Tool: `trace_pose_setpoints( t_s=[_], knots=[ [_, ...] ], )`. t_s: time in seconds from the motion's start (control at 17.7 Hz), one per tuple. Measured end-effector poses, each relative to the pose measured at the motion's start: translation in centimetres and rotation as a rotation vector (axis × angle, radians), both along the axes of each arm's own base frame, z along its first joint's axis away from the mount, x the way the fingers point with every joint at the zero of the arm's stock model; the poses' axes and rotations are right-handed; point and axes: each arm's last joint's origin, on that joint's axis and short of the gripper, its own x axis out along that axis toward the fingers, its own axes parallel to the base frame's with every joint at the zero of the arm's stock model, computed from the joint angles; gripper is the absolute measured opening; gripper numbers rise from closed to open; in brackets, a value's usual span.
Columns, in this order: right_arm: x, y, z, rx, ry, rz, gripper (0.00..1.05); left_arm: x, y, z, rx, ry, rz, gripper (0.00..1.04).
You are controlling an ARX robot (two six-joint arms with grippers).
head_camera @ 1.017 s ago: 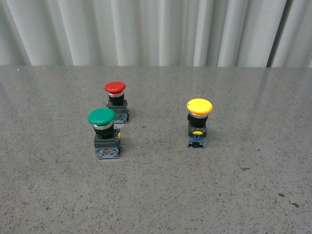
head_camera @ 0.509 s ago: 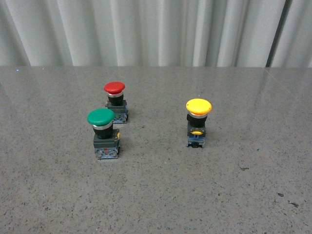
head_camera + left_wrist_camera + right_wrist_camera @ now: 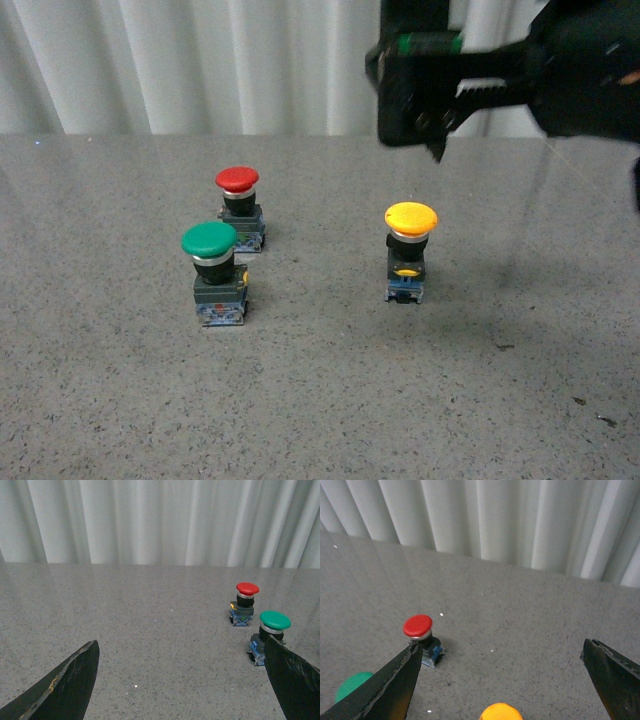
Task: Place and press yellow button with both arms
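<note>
Right fingers [image 3: 380, 692]: spread wide, holding nothing. The yellow button [image 3: 501, 712] shows in the gap between them, below and well apart from both tips. In the front view the right arm [image 3: 580, 70] hangs high over the tabletop [image 3: 320, 410], above and slightly behind the yellow button [image 3: 411, 218], which stands upright and alone, well apart from the green button [image 3: 209, 240] and the red button [image 3: 237, 180].

Left fingers [image 3: 65, 687]: spread wide, holding nothing. One finger overlaps the base of the green button [image 3: 274, 621] in the picture but does not touch it. The yellow button does not appear in the left wrist view.

Hazards, as judged from this state:
- Tipping. The yellow button is tall on a narrow base and nothing braces it. An off-centre press on the cap would likely topple it.
- Wrong target. The left fingers sit nearer the green button, but closing here would grasp only air.
- Collision. A sweep toward the yellow button could knock over the green or red button.
</note>
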Motion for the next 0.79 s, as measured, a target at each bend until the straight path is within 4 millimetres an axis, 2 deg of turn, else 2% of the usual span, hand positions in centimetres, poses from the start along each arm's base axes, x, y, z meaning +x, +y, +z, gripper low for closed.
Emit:
trace_pose_setpoints(
  t_s=[0.06,0.17,0.23,0.4,0.51,0.57,0.79],
  knots=[
    [1.5,0.7,-1.8,-0.045,0.060,-0.020,0.95,0.0,0.0,0.0,0.000,0.000,0.000,0.98],
    [2.3,1.0,-3.9,-0.103,0.139,-0.031,0.71,0.0,0.0,0.0,0.000,0.000,0.000,0.98],
    [2.3,1.0,-4.1,-0.116,0.153,-0.030,0.58,0.0,0.0,0.0,0.000,0.000,0.000,0.98],
    [2.2,0.9,-4.3,-0.130,0.173,-0.029,0.31,0.0,0.0,0.0,0.000,0.000,0.000,0.98],
    [2.1,0.9,-4.5,-0.146,0.182,-0.025,0.07,0.0,0.0,0.0,0.000,0.000,0.000,0.98],
    [2.1,0.9,-4.6,-0.153,0.183,-0.023,0.02,0.0,0.0,0.0,0.000,0.000,0.000,0.98],
    [2.0,0.9,-4.9,-0.162,0.195,-0.016,0.02,0.0,0.0,0.0,0.000,0.000,0.000,0.98]
  ],
)
